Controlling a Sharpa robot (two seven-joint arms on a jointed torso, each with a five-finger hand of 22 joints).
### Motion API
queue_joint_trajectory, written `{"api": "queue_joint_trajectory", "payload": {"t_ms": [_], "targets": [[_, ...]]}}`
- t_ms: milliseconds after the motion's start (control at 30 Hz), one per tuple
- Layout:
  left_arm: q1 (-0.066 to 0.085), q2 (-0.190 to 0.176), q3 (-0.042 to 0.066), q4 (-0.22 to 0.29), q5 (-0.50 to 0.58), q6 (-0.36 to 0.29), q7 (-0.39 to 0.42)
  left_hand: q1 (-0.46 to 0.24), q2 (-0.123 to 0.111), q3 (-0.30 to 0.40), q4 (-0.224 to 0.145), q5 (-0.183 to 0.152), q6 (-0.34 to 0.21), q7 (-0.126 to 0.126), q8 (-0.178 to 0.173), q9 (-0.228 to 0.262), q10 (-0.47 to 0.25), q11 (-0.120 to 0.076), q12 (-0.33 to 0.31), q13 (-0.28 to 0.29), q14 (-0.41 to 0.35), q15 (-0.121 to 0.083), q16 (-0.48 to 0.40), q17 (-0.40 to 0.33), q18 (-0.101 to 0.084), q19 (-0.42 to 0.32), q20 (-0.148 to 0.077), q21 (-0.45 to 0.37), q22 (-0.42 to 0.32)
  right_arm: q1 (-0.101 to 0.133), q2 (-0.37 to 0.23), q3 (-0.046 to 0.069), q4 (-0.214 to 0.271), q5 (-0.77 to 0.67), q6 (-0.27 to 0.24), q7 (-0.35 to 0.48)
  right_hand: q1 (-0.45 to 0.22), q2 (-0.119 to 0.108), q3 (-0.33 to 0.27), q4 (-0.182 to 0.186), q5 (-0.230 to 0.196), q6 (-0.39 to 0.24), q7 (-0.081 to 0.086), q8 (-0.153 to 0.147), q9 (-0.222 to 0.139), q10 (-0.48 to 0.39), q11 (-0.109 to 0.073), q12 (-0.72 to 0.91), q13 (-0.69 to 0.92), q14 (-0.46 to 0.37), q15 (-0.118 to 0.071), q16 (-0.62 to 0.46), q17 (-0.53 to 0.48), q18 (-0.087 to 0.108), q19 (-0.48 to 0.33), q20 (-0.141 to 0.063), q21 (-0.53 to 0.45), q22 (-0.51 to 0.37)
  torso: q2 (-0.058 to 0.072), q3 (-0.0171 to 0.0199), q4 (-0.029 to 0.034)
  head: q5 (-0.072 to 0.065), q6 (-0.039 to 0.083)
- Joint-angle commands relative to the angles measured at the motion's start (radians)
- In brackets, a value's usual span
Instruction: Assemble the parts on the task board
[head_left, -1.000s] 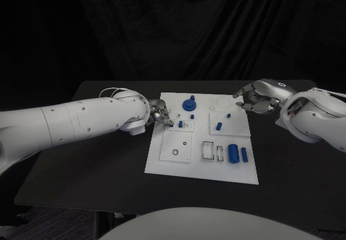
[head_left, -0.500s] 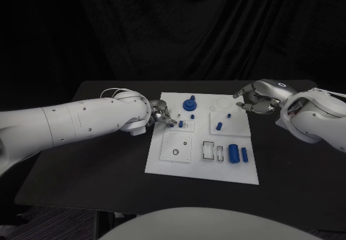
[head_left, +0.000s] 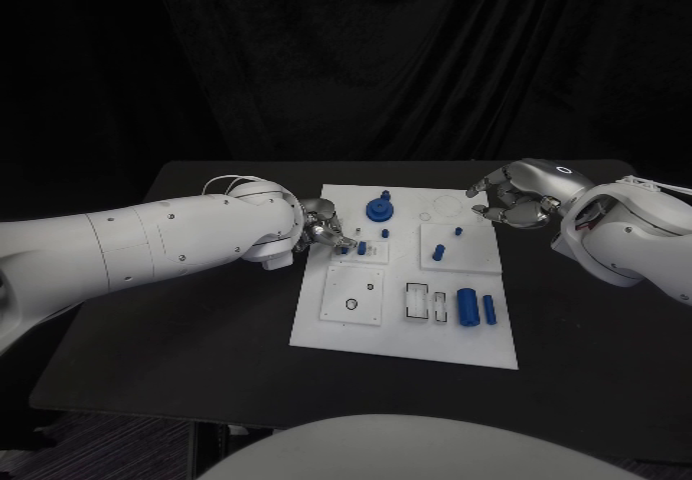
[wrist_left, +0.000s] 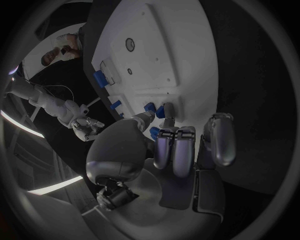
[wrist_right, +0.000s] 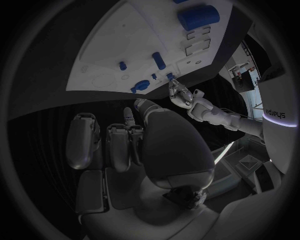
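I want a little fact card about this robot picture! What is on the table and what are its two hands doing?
table: black table
board: white task board in the middle of the table
parts: small blue pieces on the board, among them a big blue cylinder and a blue gear-like piece
left hand: left hand at the board's left edge, fingertips at a small blue piece; whether it holds it, I cannot tell
right hand: right hand at the board's far right corner, fingers curled, nothing in it

Task board (head_left: 408, 340): white. Parts (head_left: 466, 305): blue, including the gear-shaped piece (head_left: 379, 208) at the far side. Table (head_left: 188, 340): black. Left hand (head_left: 323, 226) and right hand (head_left: 508, 202): silver. Arms (head_left: 159, 240): white. Backdrop (head_left: 346, 80): black.
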Motion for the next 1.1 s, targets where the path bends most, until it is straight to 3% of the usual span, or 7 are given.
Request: {"api": "queue_joint_trajectory", "payload": {"t_ms": [33,267,433,600,667,767,1100], "targets": [[-0.006,0.003,-0.004,-0.002,-0.001,0.023,0.004,-0.001,0.014,-0.011,0.01,-0.006,0.013,-0.001,-0.005,-0.05,0.108,0.007,-0.001,0.263,0.104,0.009,0.003,0.264,0.017,0.003,0.006,-0.003,0.161,-0.003,-0.001,0.001,0.001,-0.002,0.005,-0.023,0.012,0.002,0.001,-0.002,0.003,0.008,0.0,-0.003,-0.001,0.006,0.008,-0.005,0.096,0.07,0.009,-0.005,0.092,0.014,-0.004,0.006,-0.004,0.181,0.0,0.0005,-0.001,0.0,0.0],[-0.006,0.002,-0.004,-0.003,-0.001,0.018,-0.008,-0.001,0.033,-0.029,0.031,0.036,0.036,-0.009,0.015,-0.044,0.108,0.001,-0.001,0.263,0.104,0.006,0.003,0.264,0.018,0.006,0.005,-0.003,0.165,-0.003,0.0,0.001,0.0,-0.002,0.006,-0.023,0.013,0.002,0.003,-0.004,0.003,0.008,0.0,-0.004,-0.002,0.005,0.008,-0.006,0.095,0.069,0.01,-0.006,0.091,0.014,-0.004,0.006,-0.005,0.181,-0.001,0.0001,-0.0009,0.001,0.0],[-0.006,0.001,-0.004,-0.005,-0.001,0.016,-0.015,0.013,0.041,-0.04,0.032,0.087,0.028,-0.021,0.077,0.03,0.108,-0.008,-0.001,0.263,0.104,-0.004,0.003,0.264,0.016,0.012,-0.002,0.0,0.171,-0.003,0.0,0.001,-0.001,-0.002,0.007,-0.024,0.013,0.003,0.003,-0.005,0.003,0.008,0.0,-0.004,-0.002,0.005,0.008,-0.006,0.095,0.069,0.01,-0.006,0.09,0.015,-0.005,0.006,-0.006,0.181,-0.001,0.0,-0.0009,0.001,0.0],[-0.006,-0.001,-0.004,-0.008,-0.001,0.012,-0.014,-0.034,0.058,-0.074,0.09,0.079,0.011,-0.02,0.114,0.078,0.108,-0.01,-0.001,0.263,0.104,-0.004,0.003,0.264,0.015,0.015,-0.006,0.0,0.176,-0.003,0.0,0.001,-0.001,-0.002,0.008,-0.024,0.013,0.003,0.003,-0.005,0.003,0.008,0.0,-0.004,-0.002,0.005,0.008,-0.006,0.095,0.069,0.01,-0.006,0.09,0.015,-0.005,0.006,-0.006,0.181,-0.001,-0.0001,-0.0009,0.002,0.0],[-0.006,-0.001,-0.004,-0.009,-0.001,0.01,-0.011,-0.108,0.094,-0.105,0.094,0.063,0.006,-0.02,0.122,0.088,0.108,-0.008,-0.001,0.263,0.104,-0.004,0.003,0.264,0.016,0.014,-0.004,-0.005,0.177,-0.003,0.0,0.001,-0.001,-0.002,0.009,-0.025,0.013,0.003,0.003,-0.005,0.003,0.008,0.0,-0.004,-0.002,0.005,0.008,-0.006,0.095,0.069,0.01,-0.006,0.09,0.015,-0.005,0.006,-0.006,0.181,-0.001,-0.0001,-0.001,0.003,0.0],[-0.006,-0.002,-0.004,-0.01,-0.001,0.008,-0.008,-0.156,0.114,-0.131,0.094,0.083,-0.001,-0.019,0.125,0.094,0.108,-0.008,-0.001,0.263,0.104,-0.003,0.003,0.264,0.017,0.012,-0.004,-0.009,0.178,-0.004,0.0,0.001,-0.002,-0.002,0.009,-0.025,0.013,0.004,0.005,-0.005,0.003,0.008,0.0,-0.004,-0.002,0.005,0.008,-0.006,0.095,0.069,0.01,-0.006,0.09,0.015,-0.005,0.006,-0.007,0.181,-0.001,-0.0004,-0.001,0.004,0.0],[-0.006,-0.004,-0.004,-0.011,-0.001,0.004,0.001,-0.166,0.115,-0.141,0.093,0.097,-0.004,-0.019,0.126,0.096,0.108,-0.007,-0.001,0.263,0.104,-0.002,0.003,0.264,0.017,0.012,-0.004,-0.01,0.179,-0.005,0.0,0.001,-0.002,-0.002,0.01,-0.026,0.013,0.004,0.005,-0.005,0.003,0.008,0.0,-0.004,-0.002,0.005,0.008,-0.006,0.095,0.069,0.01,-0.006,0.09,0.015,-0.005,0.006,-0.007,0.181,-0.002,-0.0004,-0.0003,0.003,0.0]]}}
